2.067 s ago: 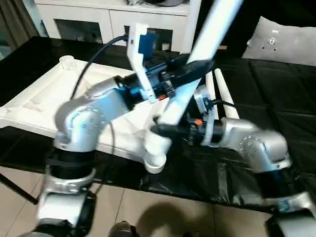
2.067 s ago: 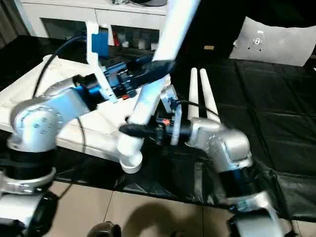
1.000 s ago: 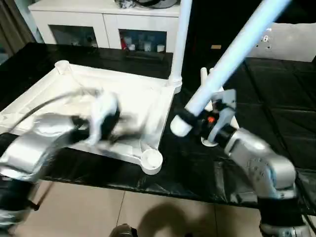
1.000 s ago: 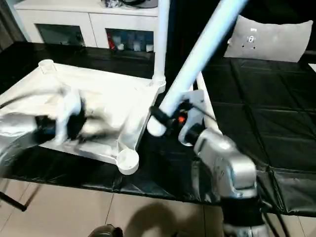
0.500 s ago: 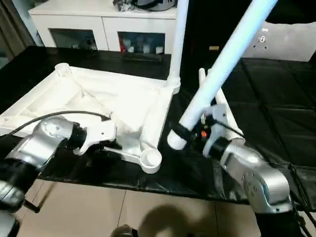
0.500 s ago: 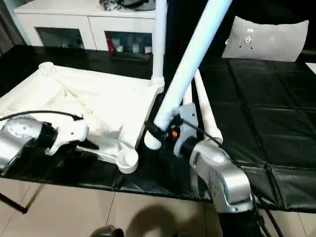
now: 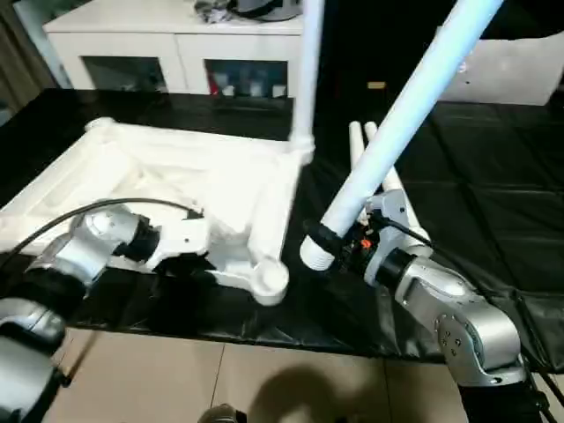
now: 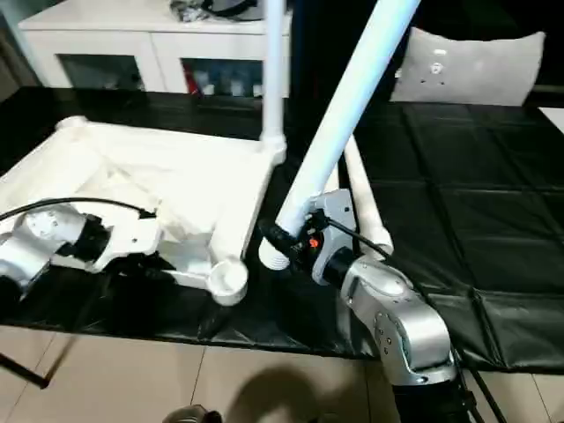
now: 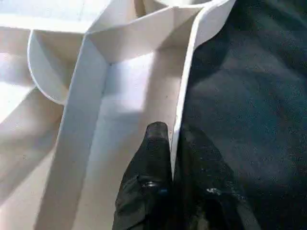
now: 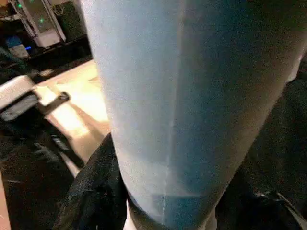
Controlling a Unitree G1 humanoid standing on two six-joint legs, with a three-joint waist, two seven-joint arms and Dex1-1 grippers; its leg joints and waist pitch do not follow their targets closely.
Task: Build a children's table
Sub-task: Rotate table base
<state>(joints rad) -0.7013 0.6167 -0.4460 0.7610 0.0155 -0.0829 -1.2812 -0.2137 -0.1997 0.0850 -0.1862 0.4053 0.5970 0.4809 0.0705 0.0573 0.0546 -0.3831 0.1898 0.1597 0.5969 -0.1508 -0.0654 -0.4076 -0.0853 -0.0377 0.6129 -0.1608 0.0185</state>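
White cabinets (image 7: pixel 176 40), black-covered table (image 8: pixel 493 211), beige tiled floor (image 7: pixel 176 379)

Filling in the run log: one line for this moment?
left gripper: shut on tabletop rim | right gripper: holds tube leg tilted | near socket: empty

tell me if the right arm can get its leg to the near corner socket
Probably yes. The right end effector holds the tube leg just beside the open near corner socket; only black mat lies between.

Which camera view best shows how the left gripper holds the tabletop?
The left wrist view: the left gripper pinches the tabletop rim. Both eye views show that arm at the near edge; the right wrist view shows mostly the tube leg.
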